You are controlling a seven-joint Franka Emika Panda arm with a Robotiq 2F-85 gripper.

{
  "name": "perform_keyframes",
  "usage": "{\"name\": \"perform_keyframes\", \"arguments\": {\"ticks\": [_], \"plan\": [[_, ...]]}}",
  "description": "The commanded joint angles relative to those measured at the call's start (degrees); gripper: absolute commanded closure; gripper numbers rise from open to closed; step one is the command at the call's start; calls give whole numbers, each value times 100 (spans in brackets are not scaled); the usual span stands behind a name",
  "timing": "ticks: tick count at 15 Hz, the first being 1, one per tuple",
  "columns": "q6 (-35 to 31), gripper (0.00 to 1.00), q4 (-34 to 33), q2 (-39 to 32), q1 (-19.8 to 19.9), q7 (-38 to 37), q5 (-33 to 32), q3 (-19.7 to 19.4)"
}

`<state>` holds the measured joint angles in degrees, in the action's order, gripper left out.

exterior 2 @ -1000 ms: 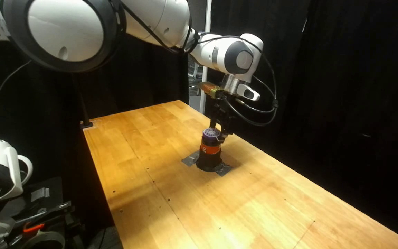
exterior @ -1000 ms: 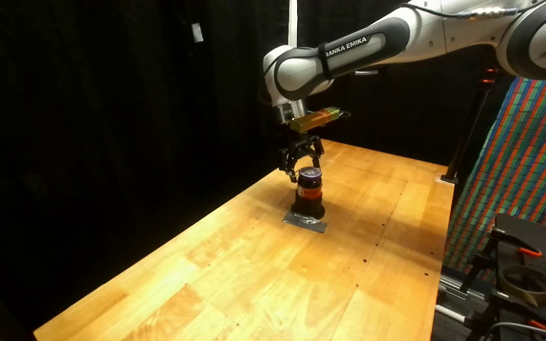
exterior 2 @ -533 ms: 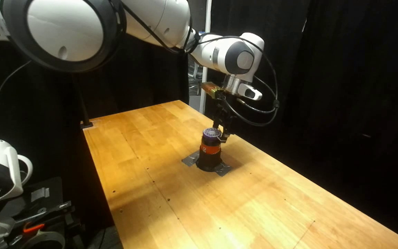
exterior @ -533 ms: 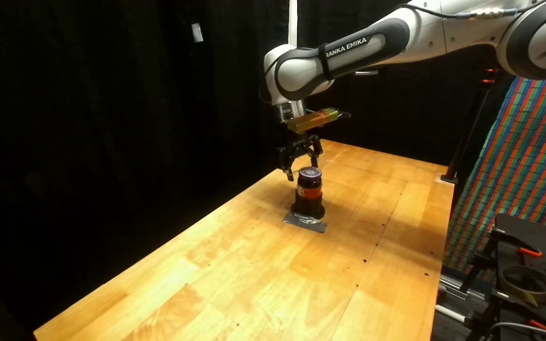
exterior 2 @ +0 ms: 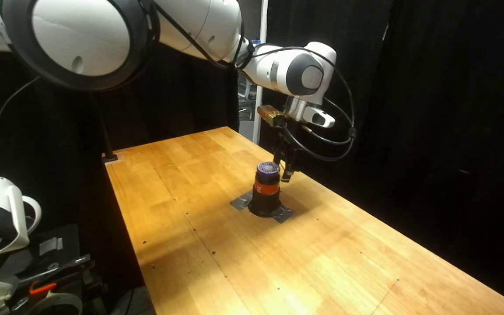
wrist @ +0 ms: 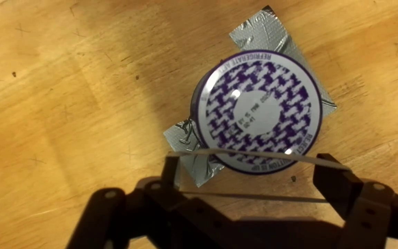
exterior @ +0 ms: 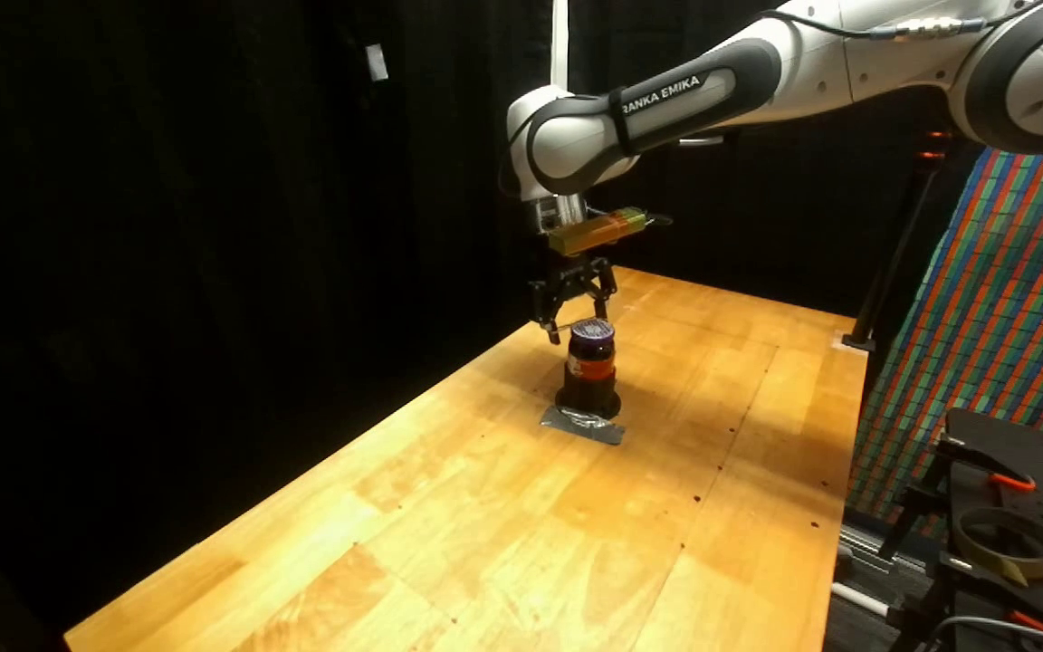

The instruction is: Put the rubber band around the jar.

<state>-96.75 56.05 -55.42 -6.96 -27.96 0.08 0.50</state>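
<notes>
Tan and thin, the rubber band (wrist: 259, 153) is looped over both fingertips (wrist: 333, 178) of the claw (wrist: 253, 173), whose jaws stand wide apart, drawing it into two strands. It should handle light, soft and springy, best held from inside by outward pull, and may slip off a tip. Just beside the claw stands the jar (exterior 2: 266, 188), upright, duct tape (wrist: 269, 36) at its base probably steadying it. Whether the leading strand touches the lid (wrist: 259, 114) or only crosses above, I cannot tell. In an exterior view the claw half merges with the black curtain (exterior 2: 409, 131) behind it.
</notes>
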Motion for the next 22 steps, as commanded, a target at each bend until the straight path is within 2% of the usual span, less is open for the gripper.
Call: {"name": "perform_keyframes", "arguments": {"ticks": [1,4,8,9,15,22], "plan": [[160,0,264,194,22,143,113,102],[97,0,577,348,22,131,116,169],[-363,0,1317,791,22,-15,121,165],[-531,0,1528,925,-61,-20,219,24],[-1409,0,2853,1627,-80,-8,369,34],[-2821,0,4476,2476,-219,-278,334,-30]]}}
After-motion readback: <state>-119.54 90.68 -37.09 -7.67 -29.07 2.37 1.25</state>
